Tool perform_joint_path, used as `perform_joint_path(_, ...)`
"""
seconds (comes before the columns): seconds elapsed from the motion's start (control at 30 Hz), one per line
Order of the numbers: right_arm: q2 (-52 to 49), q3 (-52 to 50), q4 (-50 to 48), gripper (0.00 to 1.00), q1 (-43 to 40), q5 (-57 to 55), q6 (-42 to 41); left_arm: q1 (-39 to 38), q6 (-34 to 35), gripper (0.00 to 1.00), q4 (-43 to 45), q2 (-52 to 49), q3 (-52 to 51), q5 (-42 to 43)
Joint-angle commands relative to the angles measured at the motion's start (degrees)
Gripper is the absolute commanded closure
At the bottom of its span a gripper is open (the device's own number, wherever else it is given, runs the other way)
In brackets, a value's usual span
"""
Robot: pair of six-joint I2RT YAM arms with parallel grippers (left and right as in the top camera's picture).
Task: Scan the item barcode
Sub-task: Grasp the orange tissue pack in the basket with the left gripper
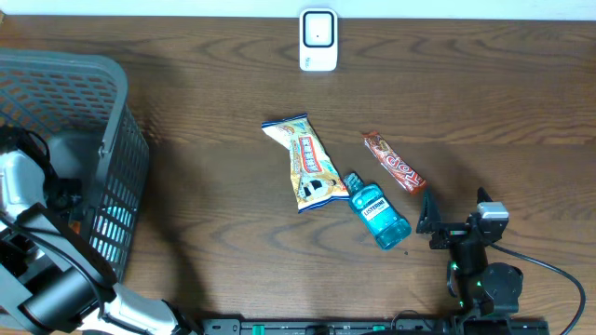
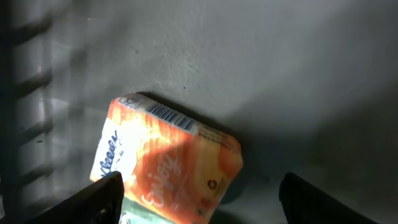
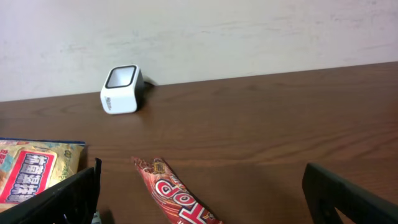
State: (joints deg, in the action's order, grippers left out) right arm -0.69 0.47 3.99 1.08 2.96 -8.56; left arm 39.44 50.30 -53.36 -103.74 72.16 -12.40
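Observation:
An orange tissue packet (image 2: pixel 168 163) lies on the grey floor of the basket, its barcode (image 2: pixel 169 114) facing up along the far edge. My left gripper (image 2: pixel 200 186) hangs over it, open. The left finger (image 2: pixel 102 196) is at the packet's left edge and the right finger (image 2: pixel 323 199) stands well clear of it. The white scanner (image 1: pixel 318 40) stands at the table's far edge, also visible in the right wrist view as the scanner (image 3: pixel 121 89). My right gripper (image 3: pixel 202 177) is open and empty near the front right, just short of the red snack bar (image 3: pixel 177 193).
The grey mesh basket (image 1: pixel 112 112) fills the left side, with my left arm reaching into it. Mid-table lie a yellow snack bag (image 1: pixel 305 160), a blue mouthwash bottle (image 1: pixel 377 214) and the red bar (image 1: pixel 394 161).

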Motion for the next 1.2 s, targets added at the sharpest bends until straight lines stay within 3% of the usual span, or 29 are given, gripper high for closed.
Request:
perform_joint_path(0.0,0.2,-0.2,0.1,0.01,-0.1,-0.3,-0.4,0.2,-0.7,0.20,0.8,-0.7,-1.7,-1.6)
perform_joint_path(0.17,0.2,-0.2,0.1,0.01,-0.1,-0.3,-0.4,0.2,-1.6,0.21,2.4,-0.7,-3.4,-1.6)
perform_joint_path(0.27,0.2,-0.2,0.1,0.01,-0.1,-0.3,-0.4,0.2,-1.9,0.29,3.0,-0.7,-4.3,-1.6)
perform_joint_path(0.4,0.2,-0.2,0.1,0.01,-0.1,-0.3,-0.4,0.2,-1.8,0.50,3.2,-0.7,-4.9,-1.6)
perform_joint_path(0.53,0.2,-0.2,0.1,0.01,-0.1,-0.3,-0.4,0.2,-2.5,0.92,3.1,-0.7,-5.0,-1.6)
perform_joint_path(0.77,0.2,-0.2,0.1,0.01,-0.1,-0.3,-0.4,0.2,-7.1,0.92,3.5,0.9,-3.3,-1.6)
perform_joint_path(0.97,0.2,-0.2,0.1,0.01,-0.1,-0.3,-0.4,0.1,-8.3,0.93,4.5,8.6,-1.3,-1.3)
perform_joint_path(1.17,0.2,-0.2,0.1,0.01,-0.1,-0.3,-0.4,-0.4,-15.5,0.93,12.1,20.0,-1.3,7.2)
